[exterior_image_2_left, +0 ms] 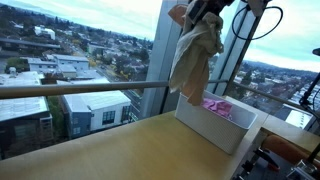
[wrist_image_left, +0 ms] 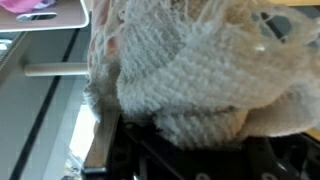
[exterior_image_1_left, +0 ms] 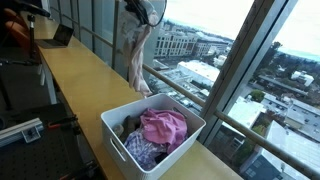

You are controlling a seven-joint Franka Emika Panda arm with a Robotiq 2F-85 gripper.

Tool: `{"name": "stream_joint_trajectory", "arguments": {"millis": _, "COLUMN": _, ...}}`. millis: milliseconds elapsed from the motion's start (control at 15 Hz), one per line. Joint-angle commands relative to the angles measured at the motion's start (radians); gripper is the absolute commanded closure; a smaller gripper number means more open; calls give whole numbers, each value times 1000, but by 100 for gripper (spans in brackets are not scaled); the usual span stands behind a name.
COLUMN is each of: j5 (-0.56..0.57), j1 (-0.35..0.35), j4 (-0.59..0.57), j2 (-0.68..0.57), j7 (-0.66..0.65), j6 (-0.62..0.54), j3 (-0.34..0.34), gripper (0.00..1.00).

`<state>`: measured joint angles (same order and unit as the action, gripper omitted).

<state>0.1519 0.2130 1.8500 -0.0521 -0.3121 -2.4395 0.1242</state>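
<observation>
Beige cloth (exterior_image_1_left: 135,55) hung high over wooden counter (exterior_image_1_left: 80,85), top end clamped in gripper (exterior_image_2_left: 203,18), jaws pinched tight on fabric. Rest draped down by window rail (exterior_image_2_left: 80,88), near white bin (exterior_image_1_left: 150,160) w/ pink garment (exterior_image_1_left: 165,128) + other clothes inside. Wrist view: cloth's knit weave filled most of frame

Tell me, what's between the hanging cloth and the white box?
Only air and a bit of bare wooden table. In an exterior view the beige cloth hangs just beyond the white bin, and nothing else sits in that gap.
</observation>
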Motion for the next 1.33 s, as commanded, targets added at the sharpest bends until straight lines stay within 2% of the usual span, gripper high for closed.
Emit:
{"name": "stream_joint_trajectory", "arguments": {"millis": 0, "j5": 32, "j1": 58, "j4": -182, "j2": -137, "j7": -66, "j6": 91, "j3": 71, "gripper": 97}}
{"name": "stream_joint_trajectory", "arguments": {"millis": 267, "j5": 8, "j1": 87, "j4": -176, "j2": -237, "j7": -73, "j6": 78, "j3": 61, "gripper": 97}}
{"name": "stream_joint_trajectory", "arguments": {"millis": 533, "j5": 2, "j1": 78, "j4": -109, "j2": -290, "j7": -77, "j6": 64, "j3": 15, "gripper": 97}}
{"name": "stream_joint_trajectory", "arguments": {"millis": 800, "j5": -22, "j1": 83, "j4": -75, "j2": -359, "j7": -74, "j6": 56, "j3": 3, "gripper": 97}}
{"name": "stream_joint_trajectory", "arguments": {"millis": 867, "j5": -19, "j1": 88, "j4": -74, "j2": -374, "j7": -74, "j6": 78, "j3": 0, "gripper": 64}}
{"name": "stream_joint_trajectory", "arguments": {"millis": 933, "j5": -16, "j1": 90, "j4": -72, "j2": -381, "j7": -70, "j6": 92, "j3": -2, "gripper": 64}}
{"name": "stream_joint_trajectory", "arguments": {"millis": 1267, "j5": 10, "j1": 75, "j4": -60, "j2": -305, "j7": -68, "j6": 152, "j3": -43, "gripper": 29}}
